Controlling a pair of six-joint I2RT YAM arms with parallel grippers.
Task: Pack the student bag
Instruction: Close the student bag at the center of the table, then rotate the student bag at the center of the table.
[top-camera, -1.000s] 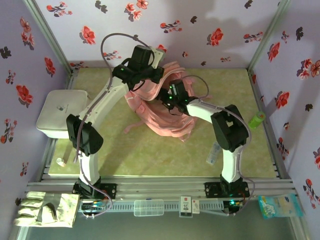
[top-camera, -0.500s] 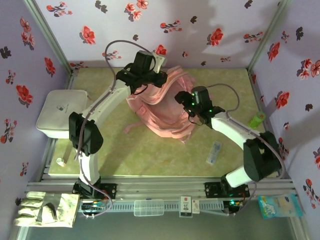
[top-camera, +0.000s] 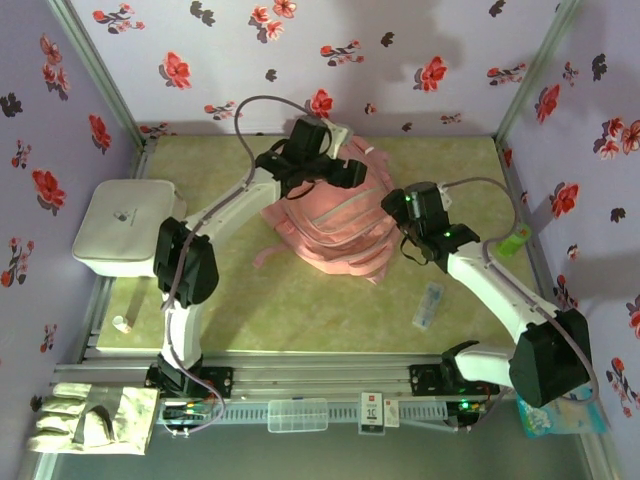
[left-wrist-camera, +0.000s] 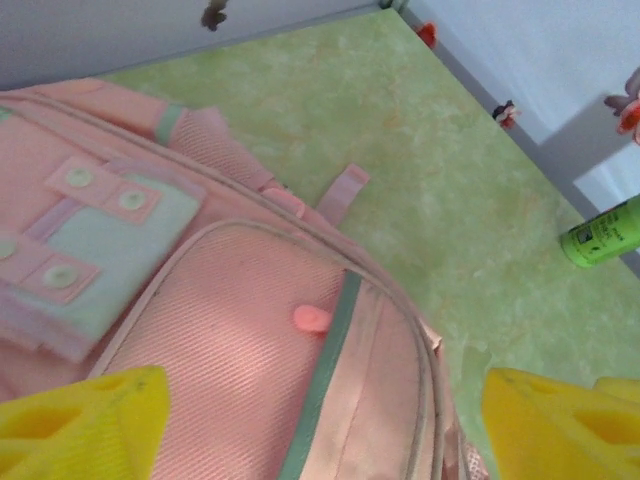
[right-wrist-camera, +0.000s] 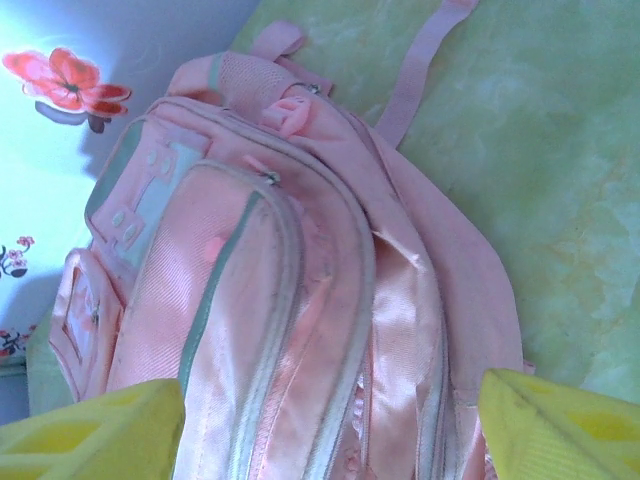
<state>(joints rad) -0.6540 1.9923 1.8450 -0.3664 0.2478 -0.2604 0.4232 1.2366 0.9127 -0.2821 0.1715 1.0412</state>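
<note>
- Left gripper (left-wrist-camera: 320, 425) hangs over the top end of the student bag (top-camera: 330, 225) with its jaws spread wide and nothing between them. Half a second ago it was clamped shut there, so the bag has just been let go.
- Right gripper (right-wrist-camera: 330, 420) is likewise spread and empty. Its arm has swung back to the right of the bag.
- Student bag lies flat on the green mat (top-camera: 300, 300), mid-table toward the back wall, shifted slightly rightward over the last second.
- Green bottle (top-camera: 514, 239) and a pale tube (top-camera: 429, 305) lie outside it. The bag was open a moment ago and is now folded shut, with loading not yet done.
</note>
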